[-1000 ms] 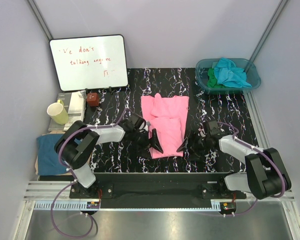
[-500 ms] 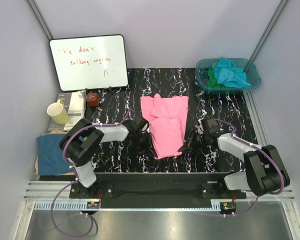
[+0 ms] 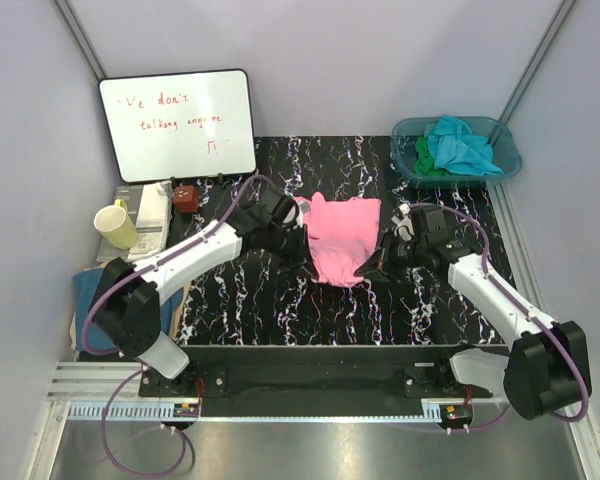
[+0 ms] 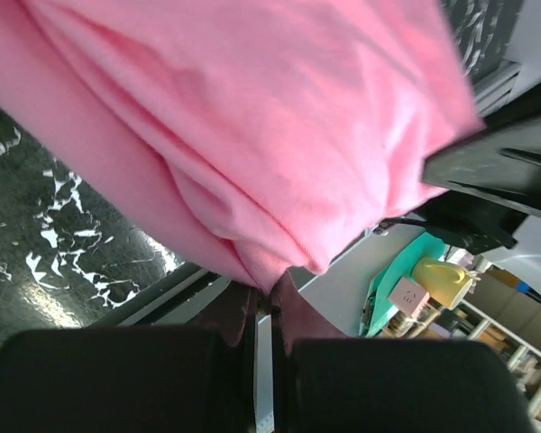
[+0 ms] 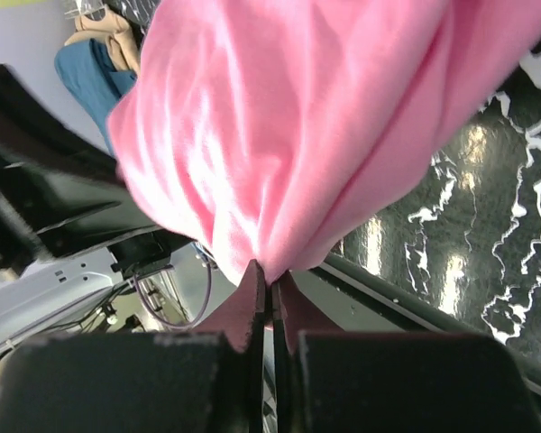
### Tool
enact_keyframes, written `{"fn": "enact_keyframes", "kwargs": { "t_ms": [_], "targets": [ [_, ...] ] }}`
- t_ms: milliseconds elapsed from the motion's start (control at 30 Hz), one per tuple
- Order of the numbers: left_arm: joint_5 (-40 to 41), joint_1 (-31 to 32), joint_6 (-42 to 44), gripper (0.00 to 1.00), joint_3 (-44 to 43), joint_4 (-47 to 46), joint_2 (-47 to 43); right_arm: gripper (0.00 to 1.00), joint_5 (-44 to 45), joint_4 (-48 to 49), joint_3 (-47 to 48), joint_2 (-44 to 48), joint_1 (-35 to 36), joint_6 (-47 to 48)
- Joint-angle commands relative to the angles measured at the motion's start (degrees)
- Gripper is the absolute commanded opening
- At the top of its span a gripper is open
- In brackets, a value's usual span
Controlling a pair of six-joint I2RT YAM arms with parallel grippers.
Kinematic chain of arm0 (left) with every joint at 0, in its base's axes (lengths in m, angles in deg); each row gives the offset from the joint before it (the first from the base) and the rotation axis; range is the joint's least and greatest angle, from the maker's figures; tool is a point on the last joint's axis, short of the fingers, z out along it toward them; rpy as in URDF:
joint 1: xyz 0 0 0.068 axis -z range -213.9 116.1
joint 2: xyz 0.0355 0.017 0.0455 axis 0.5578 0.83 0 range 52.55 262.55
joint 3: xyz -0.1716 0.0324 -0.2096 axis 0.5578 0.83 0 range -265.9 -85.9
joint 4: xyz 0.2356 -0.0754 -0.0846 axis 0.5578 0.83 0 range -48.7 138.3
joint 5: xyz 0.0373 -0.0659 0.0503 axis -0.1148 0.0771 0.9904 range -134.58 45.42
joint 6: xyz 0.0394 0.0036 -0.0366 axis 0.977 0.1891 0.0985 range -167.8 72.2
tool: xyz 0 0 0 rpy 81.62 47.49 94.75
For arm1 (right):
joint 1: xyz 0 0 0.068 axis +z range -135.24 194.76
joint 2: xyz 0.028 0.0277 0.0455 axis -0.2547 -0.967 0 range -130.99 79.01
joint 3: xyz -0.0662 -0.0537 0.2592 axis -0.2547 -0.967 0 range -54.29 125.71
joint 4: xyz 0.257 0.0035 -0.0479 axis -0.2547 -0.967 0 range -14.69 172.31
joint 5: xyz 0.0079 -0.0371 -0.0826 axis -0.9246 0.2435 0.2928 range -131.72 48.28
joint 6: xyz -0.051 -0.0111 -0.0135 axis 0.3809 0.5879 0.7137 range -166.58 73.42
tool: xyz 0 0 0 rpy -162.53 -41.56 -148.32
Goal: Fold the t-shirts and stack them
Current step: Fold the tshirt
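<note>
A bright pink t-shirt (image 3: pixel 342 235) lies mid-table, its near end raised off the black marbled surface. My left gripper (image 3: pixel 302 243) is shut on the shirt's left near edge; in the left wrist view the pink cloth (image 4: pixel 252 135) hangs from the closed fingertips (image 4: pixel 270 294). My right gripper (image 3: pixel 368 266) is shut on the right near edge, and in the right wrist view the cloth (image 5: pixel 298 117) bunches into its tips (image 5: pixel 270 281). A turquoise t-shirt (image 3: pixel 462 143) and a green one (image 3: pixel 424 160) lie in the teal basin (image 3: pixel 510 160). A dark blue shirt (image 3: pixel 95 305) lies at the left, off the tabletop.
A whiteboard (image 3: pixel 178 122) leans at the back left. In front of it are a small brown box (image 3: pixel 186 197), a yellow mug (image 3: pixel 115 225) and a stack of papers (image 3: pixel 156 212). Metal rails run along the near edge.
Both grippers closed on the pink shirt's near edge, lifted it and carried it toward the far side. The shirt now looks shorter, and both arms are stretched farther out.
</note>
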Motion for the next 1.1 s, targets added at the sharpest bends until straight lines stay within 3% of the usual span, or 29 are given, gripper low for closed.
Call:
{"fn": "enact_keyframes", "kwargs": {
  "t_ms": [0, 500, 767, 833, 867, 900, 933, 967, 1000, 1067],
  "targets": [
    [1.6, -1.0, 5.9, 0.00, -11.0, 5.6, 1.2, 0.02, 0.3, -1.1, 8.3, -5.0, 0.3, 4.4],
    [-7.3, -13.4, 10.3, 0.01, -36.0, 8.6, 23.3, 0.04, 3.8, -1.5, 39.3, -36.3, -2.1, 16.4],
    [-11.7, -17.4, 9.3, 0.09, -48.0, 8.5, 36.3, 0.05, 3.6, -3.7, 52.0, -49.5, -4.8, 17.4],
    [-12.4, -18.3, 8.7, 0.19, -49.5, 8.5, 38.6, 0.07, 3.8, -4.1, 54.9, -51.6, -5.1, 17.7],
    [-12.1, -18.5, 8.7, 0.31, -50.9, 8.5, 39.4, 0.08, 4.2, -4.1, 55.8, -53.4, -5.4, 17.3],
    [-12.2, -18.7, 8.7, 0.50, -51.4, 8.5, 40.0, 0.21, 4.6, -4.1, 56.7, -54.5, -5.5, 16.9],
    [-12.4, -19.3, 8.7, 0.87, -51.8, 8.5, 40.7, 0.30, 4.9, -4.1, 58.8, -55.3, -5.6, 16.4],
    [-12.4, -19.6, 8.7, 0.98, -52.1, 8.5, 40.8, 0.38, 5.5, -4.1, 59.9, -57.0, -5.8, 15.6],
    [-12.4, -19.8, 9.2, 0.99, -52.3, 8.5, 40.7, 0.54, 5.9, -4.1, 61.0, -57.6, -5.8, 15.4],
    [-12.6, -20.1, 9.6, 0.99, -51.6, 8.4, 39.3, 0.69, 8.9, -3.9, 62.4, -57.1, -5.8, 14.6]
  ]
}}
